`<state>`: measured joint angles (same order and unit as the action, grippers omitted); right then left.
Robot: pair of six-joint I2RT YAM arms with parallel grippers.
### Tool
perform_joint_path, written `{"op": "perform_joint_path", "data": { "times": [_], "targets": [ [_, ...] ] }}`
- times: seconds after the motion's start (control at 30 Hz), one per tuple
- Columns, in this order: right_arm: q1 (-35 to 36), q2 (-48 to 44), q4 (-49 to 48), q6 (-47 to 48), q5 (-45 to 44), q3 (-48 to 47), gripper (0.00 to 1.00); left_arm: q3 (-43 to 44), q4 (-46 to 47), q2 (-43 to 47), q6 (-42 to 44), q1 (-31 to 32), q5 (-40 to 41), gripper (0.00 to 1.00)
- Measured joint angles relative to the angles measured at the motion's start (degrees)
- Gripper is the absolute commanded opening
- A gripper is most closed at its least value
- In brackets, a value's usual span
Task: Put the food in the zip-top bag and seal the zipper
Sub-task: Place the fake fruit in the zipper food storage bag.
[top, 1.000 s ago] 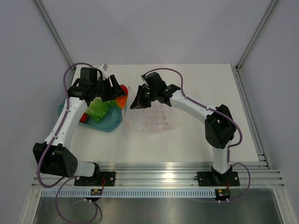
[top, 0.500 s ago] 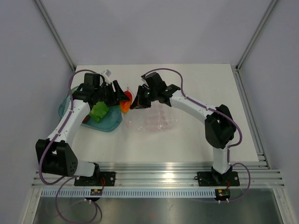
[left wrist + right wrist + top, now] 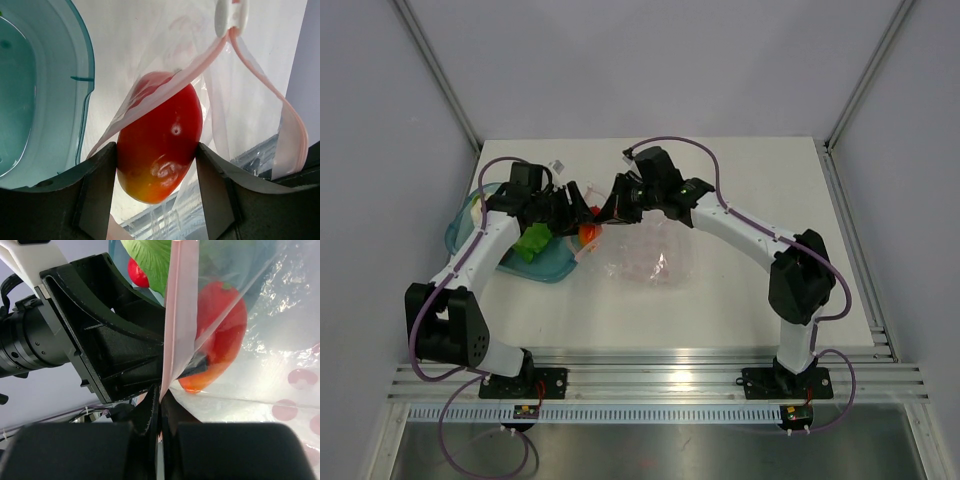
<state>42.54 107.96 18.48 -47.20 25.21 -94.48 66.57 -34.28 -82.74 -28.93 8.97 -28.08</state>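
My left gripper (image 3: 582,208) (image 3: 157,172) is shut on a red-orange toy fruit (image 3: 160,137) (image 3: 588,233) and holds it in the mouth of the clear zip-top bag (image 3: 650,255). My right gripper (image 3: 612,208) (image 3: 160,395) is shut on the bag's pink zipper strip (image 3: 179,315) (image 3: 200,70) and lifts that edge, holding the mouth open. The fruit shows through the plastic in the right wrist view (image 3: 220,340). A white slider (image 3: 231,17) sits at the strip's end. More food, a green leafy piece (image 3: 533,240) and a red ball (image 3: 136,271), lies in the teal bowl (image 3: 555,268).
The teal bowl (image 3: 60,90) stands just left of the bag's mouth, close under my left arm. The two grippers are almost touching over the bag's opening. The bag's body lies crumpled on the white table (image 3: 740,290) to the right.
My left gripper has lowered the red-orange fruit at the bag's mouth. My right gripper has lifted the zipper edge a little higher.
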Motion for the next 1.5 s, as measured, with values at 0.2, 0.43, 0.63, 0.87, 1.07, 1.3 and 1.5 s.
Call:
{"op": "perform_joint_path", "data": {
  "times": [0.2,0.43,0.63,0.87,1.07,1.3,1.5],
  "targets": [
    [0.13,-0.11,0.07,0.11,-0.28,0.0,0.05,0.11,-0.26,0.0,-0.02,1.77,-0.22,0.45],
    [0.15,-5.44,0.76,0.55,-2.25,4.07,0.05,5.14,-6.86,0.68,4.22,4.5,-1.44,0.69],
    [0.07,-11.08,1.16,0.98,-4.7,7.21,0.05,9.46,-12.83,6.58,7.63,5.27,-1.33,0.72],
    [-0.17,-11.76,2.36,1.4,-7.23,8.83,0.06,11.78,-14.47,10.32,9.46,5.57,-2.78,0.93],
    [-0.17,-11.76,2.4,1.33,-7.19,8.96,0.05,10.67,-14.25,9.01,9.2,5.6,-4.09,0.94],
    [-0.17,-12.7,4.66,1.79,-8.39,8.96,0.05,10.69,-14.19,9.44,8.87,3.04,-2.67,0.89],
    [-0.2,-18.34,10.05,3.82,-11.87,9.01,0.06,10.58,-14.12,11.13,6.36,-7.13,0.96,0.89]
  ]
}}
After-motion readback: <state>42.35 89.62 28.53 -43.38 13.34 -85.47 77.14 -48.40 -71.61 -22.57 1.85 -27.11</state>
